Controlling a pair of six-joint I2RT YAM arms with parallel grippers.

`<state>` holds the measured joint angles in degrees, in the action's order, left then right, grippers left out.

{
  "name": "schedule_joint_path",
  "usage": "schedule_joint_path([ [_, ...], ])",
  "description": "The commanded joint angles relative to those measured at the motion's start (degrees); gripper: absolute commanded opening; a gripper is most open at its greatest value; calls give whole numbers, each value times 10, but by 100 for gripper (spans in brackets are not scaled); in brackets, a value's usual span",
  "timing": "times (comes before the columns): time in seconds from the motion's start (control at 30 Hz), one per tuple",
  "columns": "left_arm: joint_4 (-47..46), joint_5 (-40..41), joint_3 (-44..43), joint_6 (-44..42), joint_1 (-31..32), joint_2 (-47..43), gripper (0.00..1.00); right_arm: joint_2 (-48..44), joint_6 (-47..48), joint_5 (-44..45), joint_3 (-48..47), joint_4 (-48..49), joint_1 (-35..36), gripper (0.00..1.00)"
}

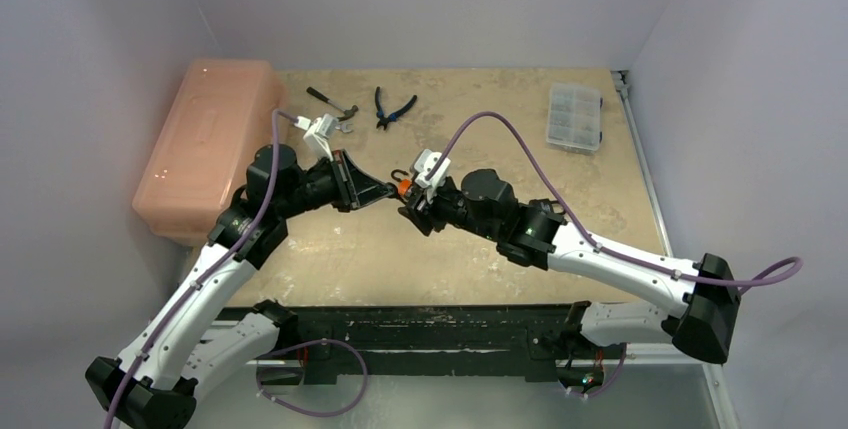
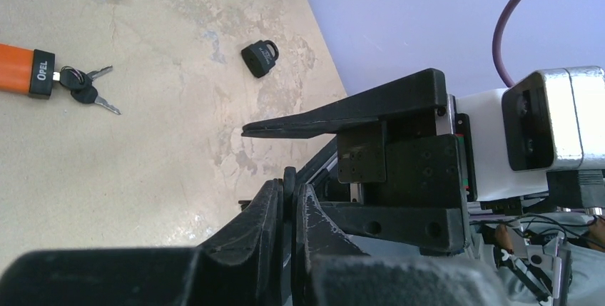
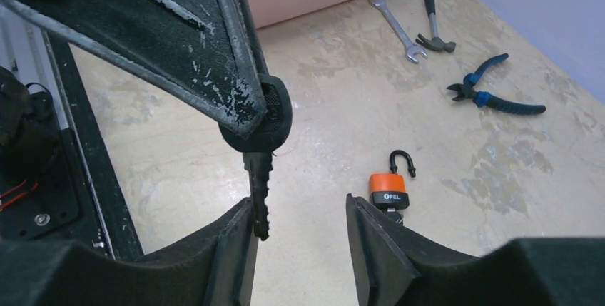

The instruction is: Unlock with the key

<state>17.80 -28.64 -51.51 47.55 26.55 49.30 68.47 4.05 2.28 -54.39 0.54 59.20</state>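
My left gripper is shut on the black head of a key. The key blade hangs down between the open fingers of my right gripper, close against its left finger. In the top view both grippers meet above the table's middle, left and right. An orange and black padlock marked OPEL lies on the table beyond the right gripper, its black shackle pointing away. In the left wrist view the padlock has a ring of spare keys beside it.
A small black padlock lies on the table. A pink plastic box stands at the left. A hammer, a wrench and blue-handled pliers lie at the back. A clear parts organiser sits at the back right.
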Motion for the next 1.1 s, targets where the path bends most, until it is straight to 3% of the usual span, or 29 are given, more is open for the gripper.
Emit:
schedule_joint_path([
  [0.0,-30,2,7,14,1,-14,0,1,1,22,-34,42,0,51],
  [0.43,-42,14,25,35,1,-20,0,3,14,-22,-43,57,0,46],
  [0.53,-43,15,28,38,1,-21,0,6,16,-33,-46,56,0,37],
  [0.63,-43,17,30,39,1,-23,0,10,18,-41,-49,51,0,12],
  [0.77,-37,15,27,30,1,-23,0,6,21,-45,-47,48,0,0],
  [0.8,-33,9,23,21,1,-20,2,4,22,-47,-46,47,0,0],
  [0.87,-15,2,9,-2,1,-16,25,1,25,-52,-46,40,0,0],
  [0.93,10,0,-9,-31,1,-14,39,-4,29,-59,-46,31,0,0],
  [1.0,41,-6,-29,-66,1,-10,48,-7,34,-68,-46,21,0,0],
  [1.07,65,-17,-48,-90,1,0,50,-12,36,-82,-44,17,0,0],
])
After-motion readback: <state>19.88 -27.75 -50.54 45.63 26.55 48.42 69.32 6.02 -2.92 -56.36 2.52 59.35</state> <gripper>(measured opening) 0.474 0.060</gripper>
